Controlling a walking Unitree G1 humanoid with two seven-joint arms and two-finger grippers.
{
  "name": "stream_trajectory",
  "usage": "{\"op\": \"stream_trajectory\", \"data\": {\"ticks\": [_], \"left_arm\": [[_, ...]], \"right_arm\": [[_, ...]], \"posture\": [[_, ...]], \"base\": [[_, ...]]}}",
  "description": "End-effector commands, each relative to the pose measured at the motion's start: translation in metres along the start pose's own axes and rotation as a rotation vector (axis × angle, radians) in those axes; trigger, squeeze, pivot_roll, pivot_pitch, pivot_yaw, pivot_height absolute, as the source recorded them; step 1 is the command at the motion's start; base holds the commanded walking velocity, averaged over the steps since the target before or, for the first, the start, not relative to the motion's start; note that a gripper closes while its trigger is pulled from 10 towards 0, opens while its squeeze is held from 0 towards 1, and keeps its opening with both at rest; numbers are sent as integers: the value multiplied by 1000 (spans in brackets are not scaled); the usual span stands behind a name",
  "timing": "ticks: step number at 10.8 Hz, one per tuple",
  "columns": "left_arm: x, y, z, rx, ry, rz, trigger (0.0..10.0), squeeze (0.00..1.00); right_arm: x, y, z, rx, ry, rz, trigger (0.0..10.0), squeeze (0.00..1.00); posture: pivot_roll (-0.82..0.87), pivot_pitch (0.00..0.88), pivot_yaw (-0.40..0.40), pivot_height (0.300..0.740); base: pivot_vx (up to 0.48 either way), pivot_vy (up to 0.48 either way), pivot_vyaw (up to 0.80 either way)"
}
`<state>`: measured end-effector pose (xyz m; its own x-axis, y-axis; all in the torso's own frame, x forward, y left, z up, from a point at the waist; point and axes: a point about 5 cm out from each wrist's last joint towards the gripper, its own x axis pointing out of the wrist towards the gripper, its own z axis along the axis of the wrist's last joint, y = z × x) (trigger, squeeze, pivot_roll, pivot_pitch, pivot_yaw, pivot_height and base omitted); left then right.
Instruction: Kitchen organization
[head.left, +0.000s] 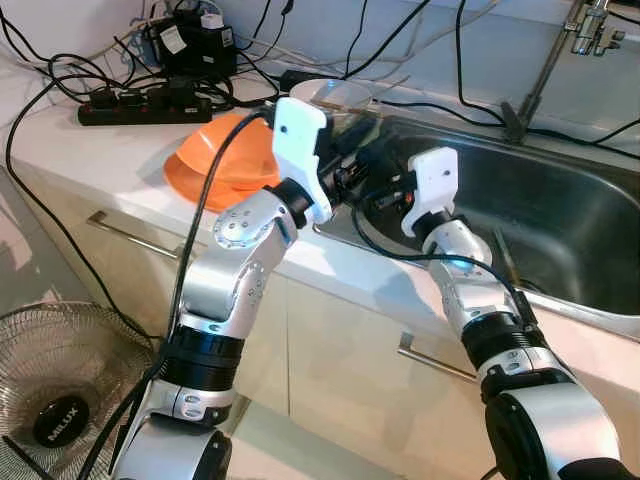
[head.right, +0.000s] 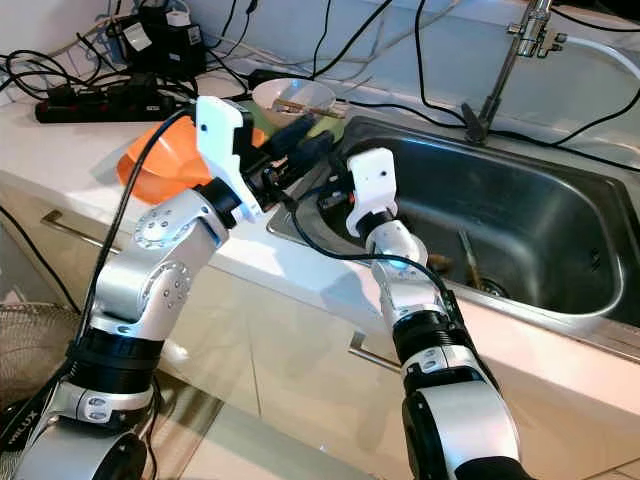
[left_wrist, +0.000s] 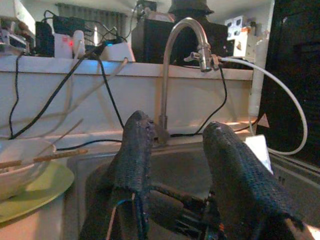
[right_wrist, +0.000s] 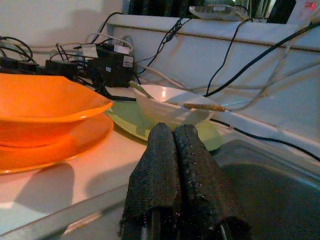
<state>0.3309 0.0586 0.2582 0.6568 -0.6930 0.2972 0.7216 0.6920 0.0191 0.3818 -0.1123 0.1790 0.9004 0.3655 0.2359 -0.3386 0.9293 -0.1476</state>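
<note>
Standing on the counter beside the sink (head.right: 560, 230), the white bowl (right_wrist: 170, 107) sits on a green plate (right_wrist: 125, 120) with chopsticks (right_wrist: 205, 106) across its rim; an orange bowl (right_wrist: 45, 107) rests on an orange plate (right_wrist: 60, 147) alongside. The left gripper (left_wrist: 185, 165) has its fingers spread; the right gripper (right_wrist: 175, 175) has its fingers pressed together. Judged rigid, smooth, probably breakable crockery: grip at the rim, removing the loose chopsticks first.

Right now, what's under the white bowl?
The white bowl sits on a green plate. Chopsticks rest across the bowl. The plate's middle is hidden beneath it.
</note>
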Motion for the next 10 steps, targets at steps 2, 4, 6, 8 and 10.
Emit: {"op": "stream_trajectory", "data": {"ticks": [2, 4, 6, 8, 10], "left_arm": [[0, 2, 3, 13, -16, 22, 10000, 0], [-5, 6, 2, 40, -15, 65, 10000, 0], [-16, 13, 1, 149, 14, 127, 10000, 0], [-39, 49, 5, 191, 40, 355, 10000, 0], [-59, 79, 12, 167, 10, 604, 10000, 0]], "right_arm": [[1, -6, 2, 3, 3, -31, 0, 0], [0, -13, 0, -1, 20, -84, 10000, 0], [0, -20, 2, -5, 18, -126, 10000, 0], [-1, -23, 1, 4, 25, -156, 10000, 0], [-1, -22, 0, 7, 27, -155, 10000, 0]], "posture": [[244, 0, -26, 725], [244, 0, -25, 725], [242, 3, -22, 725], [249, 12, -28, 725], [253, 16, -31, 725]], "base": [[0, 0, 0], [0, 0, 0], [0, 0, 0], [0, 0, 0], [0, 0, 0]]}}
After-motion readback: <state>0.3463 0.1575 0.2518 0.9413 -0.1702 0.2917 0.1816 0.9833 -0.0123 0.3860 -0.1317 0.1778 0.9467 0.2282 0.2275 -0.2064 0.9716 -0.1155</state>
